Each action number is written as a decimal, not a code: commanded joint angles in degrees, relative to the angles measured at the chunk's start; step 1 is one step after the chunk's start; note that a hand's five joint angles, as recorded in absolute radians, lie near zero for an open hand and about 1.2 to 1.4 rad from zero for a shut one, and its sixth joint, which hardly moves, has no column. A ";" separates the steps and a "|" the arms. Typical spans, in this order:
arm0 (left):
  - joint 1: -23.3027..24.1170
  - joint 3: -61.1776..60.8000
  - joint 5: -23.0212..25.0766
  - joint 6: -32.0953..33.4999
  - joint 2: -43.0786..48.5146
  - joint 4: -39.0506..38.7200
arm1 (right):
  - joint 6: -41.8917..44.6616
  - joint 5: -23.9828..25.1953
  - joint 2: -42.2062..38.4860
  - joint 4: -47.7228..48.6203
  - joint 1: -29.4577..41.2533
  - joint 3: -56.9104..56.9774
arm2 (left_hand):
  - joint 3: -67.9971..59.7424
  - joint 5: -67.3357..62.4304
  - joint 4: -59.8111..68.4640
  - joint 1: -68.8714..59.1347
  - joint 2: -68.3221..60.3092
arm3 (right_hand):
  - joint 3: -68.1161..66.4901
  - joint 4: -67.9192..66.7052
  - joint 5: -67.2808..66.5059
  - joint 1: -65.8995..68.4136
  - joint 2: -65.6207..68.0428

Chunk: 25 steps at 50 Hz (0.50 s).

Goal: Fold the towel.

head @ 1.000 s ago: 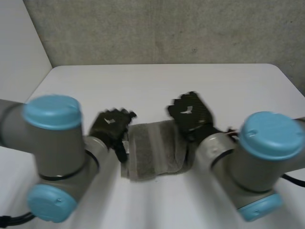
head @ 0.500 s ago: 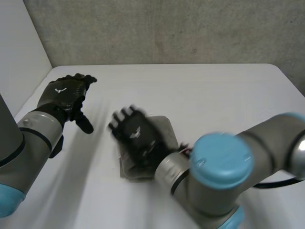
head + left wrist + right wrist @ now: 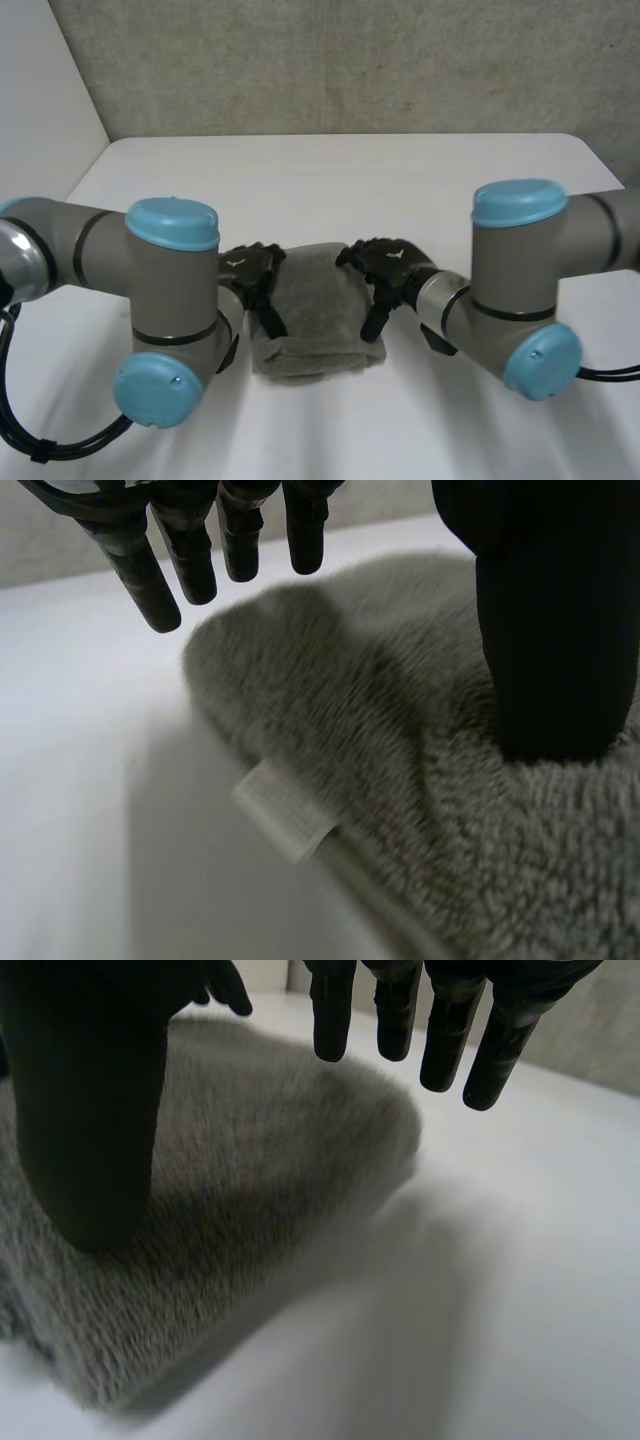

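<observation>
A grey towel [image 3: 315, 318] lies folded into a small thick pad on the white table [image 3: 350, 180], between the two arms. My left hand [image 3: 252, 272] is at its left edge and my right hand [image 3: 388, 266] at its right edge. In the left wrist view the thumb [image 3: 550, 630] rests on the towel [image 3: 400, 780] and the straight fingers [image 3: 190, 550] hang spread above its edge, holding nothing. The right wrist view is alike: the thumb [image 3: 90, 1110] sits on the pile [image 3: 250, 1150], and the fingers [image 3: 450, 1030] hang straight past its rim.
A small white label [image 3: 285, 810] sticks out of the towel's edge near my left hand. A grey wall runs behind the table, and a pale wall stands at its left. Bare tabletop stretches beyond the towel.
Half a second ago my left hand was raised far to the left and my right hand lay across the towel. Now both hands flank the towel, thumbs on top.
</observation>
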<state>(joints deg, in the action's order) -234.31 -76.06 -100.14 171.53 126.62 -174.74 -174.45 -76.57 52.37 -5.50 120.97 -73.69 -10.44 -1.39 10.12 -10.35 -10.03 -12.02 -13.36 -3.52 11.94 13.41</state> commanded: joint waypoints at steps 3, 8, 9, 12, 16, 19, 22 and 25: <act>-0.27 -0.15 -2.34 2.41 1.96 0.19 | 8.86 -1.39 -6.40 0.49 2.25 3.73 | -0.28 0.67 0.60 -0.36 -0.68 | 2.02 3.36 3.52 -1.94 -3.41; 0.25 0.46 -2.25 4.51 1.17 0.36 | 8.60 -1.47 -2.56 0.49 2.34 3.99 | -0.45 0.51 0.76 -0.53 -0.85 | 2.02 3.36 3.52 -1.94 -3.41; 0.25 0.47 -2.25 4.52 1.17 0.36 | 8.60 -1.47 -2.54 0.49 2.34 3.99 | -0.45 0.50 0.77 -0.53 -0.85 | 2.02 3.36 3.52 -1.94 -3.41; 0.60 2.74 -2.42 4.87 -0.31 0.97 | 7.46 -1.91 2.36 0.58 2.08 4.60 | -0.45 0.50 0.77 -0.53 -0.85 | 2.02 3.36 3.52 -1.94 -3.41; 0.61 7.31 -2.34 4.61 -7.85 6.41 | 4.57 -5.33 11.93 0.75 -0.02 5.83 | 0.05 1.01 0.26 -0.03 -0.35 | 2.02 3.36 3.52 -1.94 -3.41; -0.97 10.91 -2.25 4.34 -14.44 11.06 | 3.42 -9.02 18.79 0.75 -3.44 6.10 | 0.39 1.35 -0.08 0.31 -0.01 | 2.02 3.36 3.52 -1.94 -3.41; -3.00 12.07 -2.07 4.34 -17.73 13.28 | 3.41 -11.83 24.77 0.49 -7.14 6.19 | 0.39 1.35 -0.08 0.31 -0.01 | 2.02 3.36 3.52 -1.94 -3.41; -8.36 12.95 -0.58 4.69 -24.32 16.62 | 3.41 -12.90 27.17 0.23 -8.38 6.10 | 0.39 1.35 -0.08 0.31 -0.01 | 2.02 3.36 3.52 -1.94 -3.41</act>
<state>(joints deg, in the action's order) -235.97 -65.95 -102.21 176.10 112.82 -164.34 -170.55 -85.01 70.59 -4.83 117.71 -67.70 -10.44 -1.39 9.72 -10.00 -9.57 -12.02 -13.36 -2.74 10.76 13.41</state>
